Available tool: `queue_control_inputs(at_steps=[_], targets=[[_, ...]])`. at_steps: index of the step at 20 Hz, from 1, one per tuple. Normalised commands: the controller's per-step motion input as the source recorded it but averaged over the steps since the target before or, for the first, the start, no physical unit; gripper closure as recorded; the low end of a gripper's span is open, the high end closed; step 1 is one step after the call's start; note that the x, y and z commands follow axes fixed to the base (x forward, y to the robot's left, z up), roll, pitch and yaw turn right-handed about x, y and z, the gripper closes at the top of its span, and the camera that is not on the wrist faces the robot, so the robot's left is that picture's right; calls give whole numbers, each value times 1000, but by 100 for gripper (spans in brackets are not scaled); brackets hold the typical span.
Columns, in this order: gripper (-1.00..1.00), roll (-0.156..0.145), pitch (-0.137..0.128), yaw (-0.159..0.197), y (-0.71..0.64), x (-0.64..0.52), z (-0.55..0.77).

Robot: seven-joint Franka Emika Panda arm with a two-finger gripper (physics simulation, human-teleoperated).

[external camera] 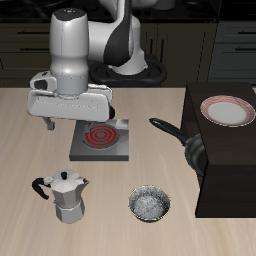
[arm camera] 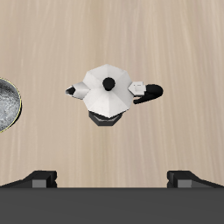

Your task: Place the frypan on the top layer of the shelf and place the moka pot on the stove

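Exterior view: frypan [external camera: 190, 148] isn't on the shelf's [external camera: 232, 170] top layer. It's wedged at the shelf's side at about 9 o'clock from it, handle sticking out toward 10 o'clock over the table [external camera: 30, 220]. Can't tell if it leans on the shelf wall or sits in a lower layer. Shelf top holds only a plate [external camera: 226, 111]. So step 1 looks not done, as far as I can judge.

Moka pot [external camera: 66, 195] stands upright on the table, roughly 7 o'clock from the stove [external camera: 101, 140], well apart. Burner is bare, so step 2 not done either. Small metal bowl [external camera: 150, 204] at 3 o'clock from the pot, near it, not touching.

Gripper [external camera: 78, 122] hangs over the table, above the pot's area. Wrist view: moka pot [arm camera: 108, 92] seen straight from above, lid knob centred, bowl rim [arm camera: 7, 103] at the edge. Fingertips [arm camera: 38, 178] spread wide, nothing between them, pot below and clear of them.

Judgement: lined up for a pot grab; both placements left.
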Motion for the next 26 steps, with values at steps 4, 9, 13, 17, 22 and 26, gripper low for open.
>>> queue_control_inputs(at_steps=[4,9,13,17,22,26], targets=[[-100,8,-10,-13,-50,97,124],[-100,16,-20,10,56,78,41],[-100,24,-7,-14,-40,130,-46],[-100,-30,-2,-20,-118,158,-147],[-100,-14,-18,-35,-100,41,-55],[-100,-4,-28,-11,-8,6,28]])
